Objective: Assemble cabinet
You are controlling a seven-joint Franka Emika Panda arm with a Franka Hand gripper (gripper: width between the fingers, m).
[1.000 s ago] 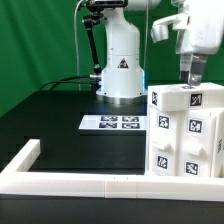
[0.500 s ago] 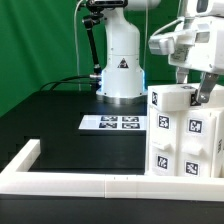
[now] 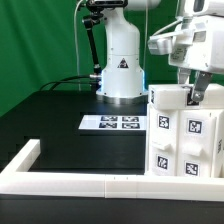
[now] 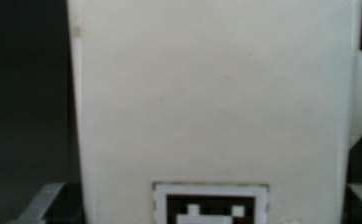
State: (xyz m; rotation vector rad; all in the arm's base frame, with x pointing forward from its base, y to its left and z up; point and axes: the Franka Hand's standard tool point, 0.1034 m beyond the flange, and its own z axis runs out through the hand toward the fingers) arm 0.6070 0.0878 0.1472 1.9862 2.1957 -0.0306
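The white cabinet stands at the exterior view's right, behind the front rail, with several marker tags on its faces. Its top block sits on the box. My gripper comes down from above at the top right, and its fingers reach over the top block's middle. In the wrist view the block's white face fills the picture, with one tag at its edge. A grey finger stands close against each side of the block. The jaws look closed on it.
The marker board lies flat on the black table left of the cabinet. A long low white rail edges the table's front and left. The arm's white base stands behind the board, before a green backdrop.
The wrist turned slightly over the cabinet and came down. The fingers now straddle the top block, and the tag on its top is partly hidden.
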